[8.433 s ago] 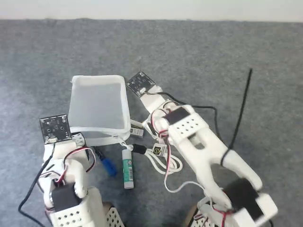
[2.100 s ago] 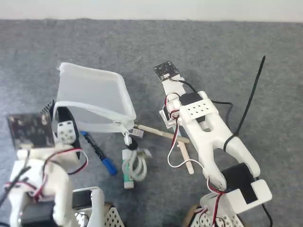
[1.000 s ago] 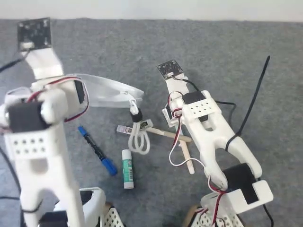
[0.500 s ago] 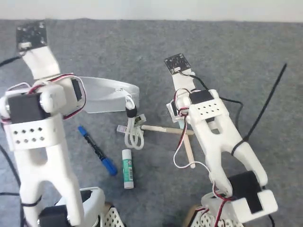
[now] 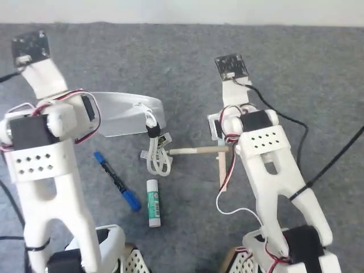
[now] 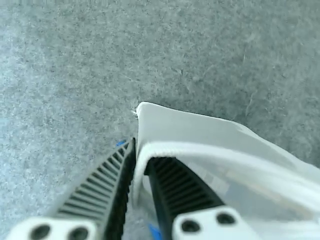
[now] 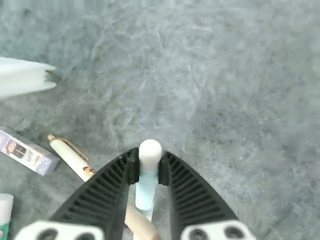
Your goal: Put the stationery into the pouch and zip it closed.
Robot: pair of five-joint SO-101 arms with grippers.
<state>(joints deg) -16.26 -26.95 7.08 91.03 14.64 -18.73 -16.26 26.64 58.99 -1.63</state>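
On the left side of the tabletop (image 5: 296, 68), pouch (image 5: 122, 114) is held up by its rim, left hand (image 6: 140, 152) closed on that rim. White cord loop (image 5: 156, 162) hangs from its zipper end. Right hand (image 7: 149, 159) is clamped on a light-blue pen (image 7: 145, 192) with a white cap. 1 more pen lies just beside it: beige pen (image 5: 193, 151), making a T with it. Small box (image 7: 25, 150) sits by the cord. Blue marker (image 5: 116, 182) and glue stick (image 5: 152, 203) lie loose near the arm bases, outside the pouch.
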